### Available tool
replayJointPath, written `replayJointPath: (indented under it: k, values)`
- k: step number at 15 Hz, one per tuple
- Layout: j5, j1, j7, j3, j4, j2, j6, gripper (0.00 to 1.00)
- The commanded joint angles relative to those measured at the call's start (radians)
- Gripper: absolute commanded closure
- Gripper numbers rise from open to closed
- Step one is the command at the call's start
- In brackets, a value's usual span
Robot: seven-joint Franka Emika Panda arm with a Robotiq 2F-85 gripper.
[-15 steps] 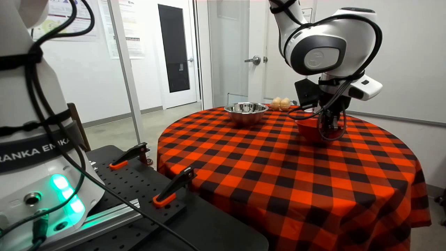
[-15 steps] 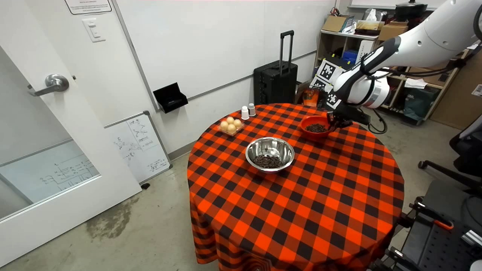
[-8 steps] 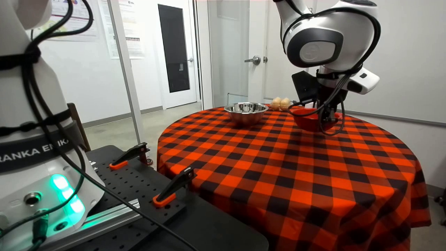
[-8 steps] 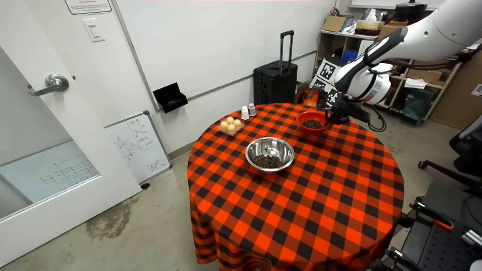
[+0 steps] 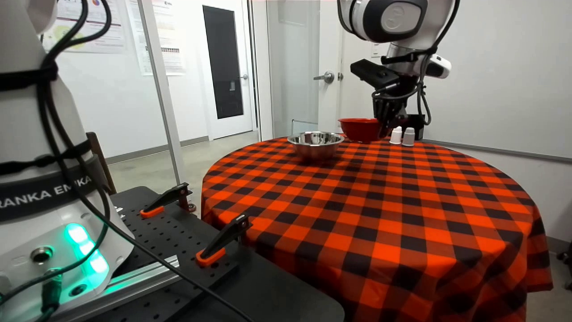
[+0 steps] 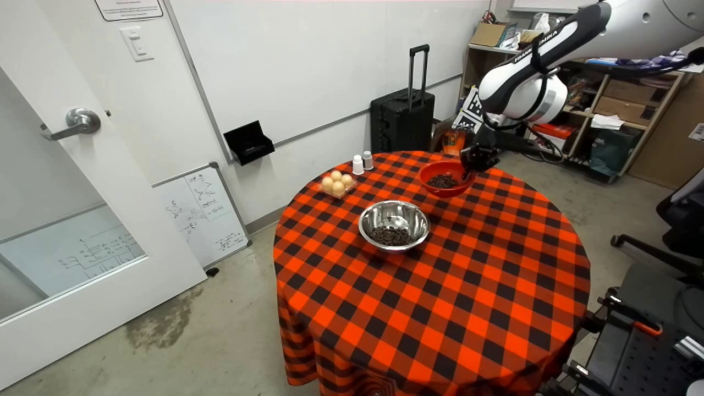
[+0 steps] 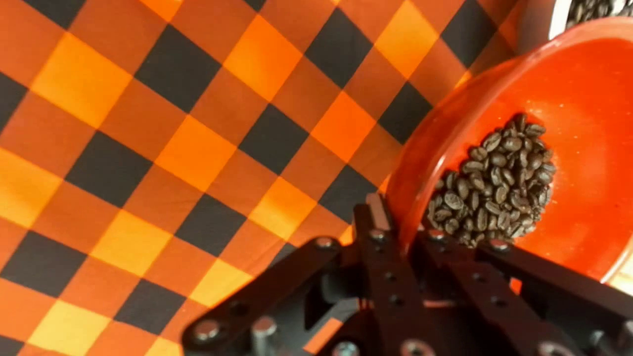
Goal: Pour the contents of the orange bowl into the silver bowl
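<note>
My gripper is shut on the rim of the orange bowl, one finger outside and one inside. The orange bowl is held above the table, close to upright, with dark beans gathered on the gripper's side. The gripper also shows in both exterior views, as does the orange bowl. The silver bowl stands on the table with dark beans inside; it also shows in an exterior view. In the wrist view its rim is partly hidden behind the orange bowl.
A clear carton of eggs stands near the table's edge. A white shaker and a grey shaker stand beside it. A red-black checked cloth covers the round table. A black case stands behind.
My gripper has lifted the orange bowl and carried it nearer the silver bowl. The beans remain in it. The silver bowl has not moved.
</note>
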Motion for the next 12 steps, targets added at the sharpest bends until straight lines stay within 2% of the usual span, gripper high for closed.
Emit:
replayJointPath:
  k: [1, 8, 12]
  values:
    - [-0.147, 0.111, 0.021, -0.058, 0.018, -0.053, -0.122, 0.99]
    - [-0.485, 0.290, 0.067, -0.108, 0.104, -0.063, -0.220, 0.99]
    - [-0.601, 0.363, 0.113, -0.104, 0.152, -0.050, -0.236, 0.99]
